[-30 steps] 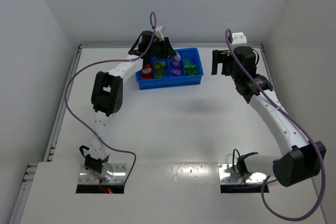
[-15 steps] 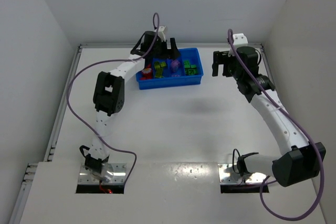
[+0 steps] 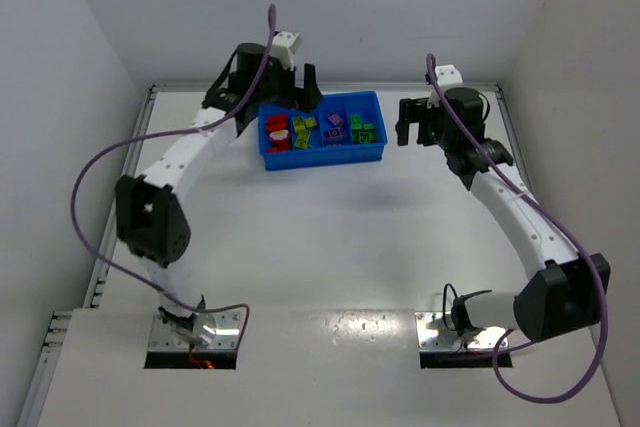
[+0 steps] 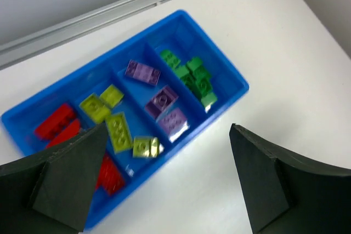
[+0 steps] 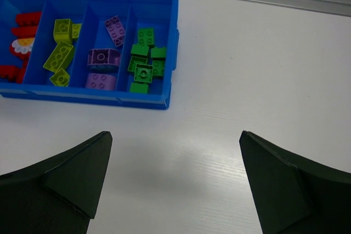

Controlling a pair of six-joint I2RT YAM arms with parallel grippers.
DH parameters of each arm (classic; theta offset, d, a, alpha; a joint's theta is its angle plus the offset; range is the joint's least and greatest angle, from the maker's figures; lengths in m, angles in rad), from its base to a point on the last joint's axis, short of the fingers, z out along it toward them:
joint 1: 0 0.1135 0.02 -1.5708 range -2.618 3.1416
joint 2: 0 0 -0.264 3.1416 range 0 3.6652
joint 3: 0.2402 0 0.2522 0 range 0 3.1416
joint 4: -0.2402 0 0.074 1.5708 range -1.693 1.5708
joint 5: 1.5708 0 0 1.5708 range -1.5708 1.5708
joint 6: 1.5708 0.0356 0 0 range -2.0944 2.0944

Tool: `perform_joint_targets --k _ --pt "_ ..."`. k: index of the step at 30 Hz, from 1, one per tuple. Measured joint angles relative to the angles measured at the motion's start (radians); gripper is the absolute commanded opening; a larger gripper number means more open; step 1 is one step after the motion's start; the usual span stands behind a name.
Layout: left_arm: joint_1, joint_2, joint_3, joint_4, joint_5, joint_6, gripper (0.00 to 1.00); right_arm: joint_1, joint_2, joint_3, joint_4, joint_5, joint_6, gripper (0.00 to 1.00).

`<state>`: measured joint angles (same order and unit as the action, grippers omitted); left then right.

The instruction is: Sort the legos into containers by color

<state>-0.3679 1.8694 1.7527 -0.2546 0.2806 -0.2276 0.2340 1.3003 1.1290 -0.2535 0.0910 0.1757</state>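
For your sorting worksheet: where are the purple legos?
Right wrist view: purple legos lie in the blue tray's third compartment from left, between yellow-green bricks and green bricks.

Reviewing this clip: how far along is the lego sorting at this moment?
Done: the blue tray holds red legos, yellow-green legos, purple legos and green legos, one color per compartment. In hand: nothing; the left claw and right claw are both open and empty. Left: no loose brick shows on the table in any view, so the sorting looks finished.

The rectangular bright blue plastic tray [image 5: 137, 102] is glossy; the small coloured plastic bricks [image 5: 143, 73] inside are smooth and shiny. The white tabletop [image 5: 247, 80] looks smooth, semi-matt.
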Motion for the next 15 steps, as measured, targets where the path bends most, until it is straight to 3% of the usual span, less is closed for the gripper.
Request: perform_joint_targets --k 7,15 --pt "0.025 -0.360 -0.389 -0.030 -0.134 0.080 1.00 -0.050 0.119 -0.113 0.126 -0.090 0.037 1.00" --pt "0.124 -0.445 -0.699 -0.060 -0.255 0.096 1.00 -0.116 0.204 -0.179 0.195 -0.158 0.065 1.00"
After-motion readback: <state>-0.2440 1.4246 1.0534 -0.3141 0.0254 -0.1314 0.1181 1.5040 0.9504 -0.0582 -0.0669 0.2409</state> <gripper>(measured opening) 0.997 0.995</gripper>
